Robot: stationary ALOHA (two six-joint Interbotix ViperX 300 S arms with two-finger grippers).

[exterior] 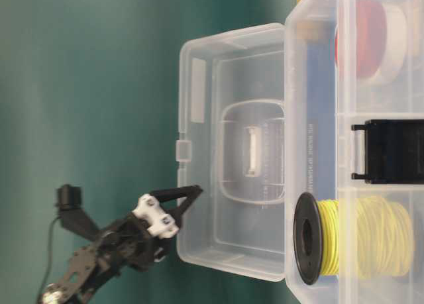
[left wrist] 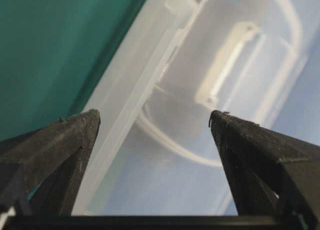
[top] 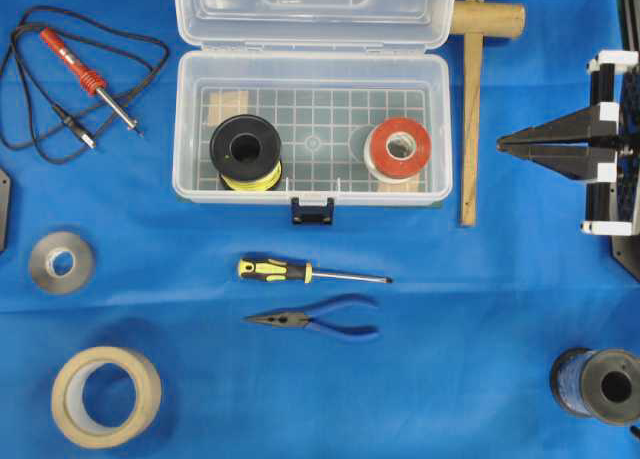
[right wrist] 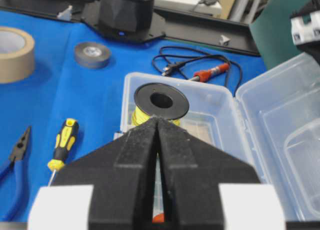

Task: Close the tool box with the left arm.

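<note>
Blue cloth (top: 480,299) covers the work surface. Far left corner: soldering iron (top: 88,77), red grip, black cord looped around it. Left edge: grey tape roll (top: 60,262); near left corner: tan masking tape roll (top: 105,396). Centre, toward the near edge: yellow-and-black screwdriver (top: 310,272), with blue-handled needle-nose pliers (top: 315,320) just beside it on the near side. Far right: wooden mallet (top: 475,94), lying flat. Near right corner: blue wire spool (top: 598,386).

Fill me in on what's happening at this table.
The tool box sits open, its lid swung fully back. The left gripper, jaws wide apart, is behind the lid's edge, apparently ready to push it closed. The right gripper waits shut beside the box. Two wire spools lie inside.
</note>
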